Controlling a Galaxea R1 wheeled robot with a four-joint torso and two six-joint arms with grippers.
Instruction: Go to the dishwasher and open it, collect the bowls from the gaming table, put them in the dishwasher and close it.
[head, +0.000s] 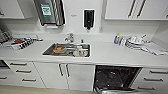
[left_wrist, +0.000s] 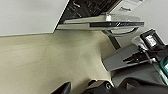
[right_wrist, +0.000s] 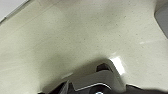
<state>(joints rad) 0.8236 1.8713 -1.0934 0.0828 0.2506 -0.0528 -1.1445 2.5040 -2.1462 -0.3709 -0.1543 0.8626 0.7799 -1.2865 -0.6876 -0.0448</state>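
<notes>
The dishwasher (head: 114, 77) stands open under the white counter, right of the sink. Its dark inside shows and its door (head: 110, 90) is folded down at the lower edge of the head view. In the left wrist view the lowered door (left_wrist: 100, 21) shows edge-on, with a dark control strip (left_wrist: 117, 24) along its top. Dark parts of my left gripper (left_wrist: 82, 88) hang over the beige floor in front of the door. My right gripper (right_wrist: 95, 85) hangs over bare floor. The bowls and the gaming table are out of view.
A steel sink (head: 67, 49) with dishes in it sits in the white counter (head: 112, 53). A dish rack (head: 17, 42) is at the left, stacked white plates (head: 136, 41) and a bottle (head: 117, 38) at the right. White cabinets and drawers (head: 23, 71) flank the dishwasher. My grey base (left_wrist: 125, 58) shows beside the door.
</notes>
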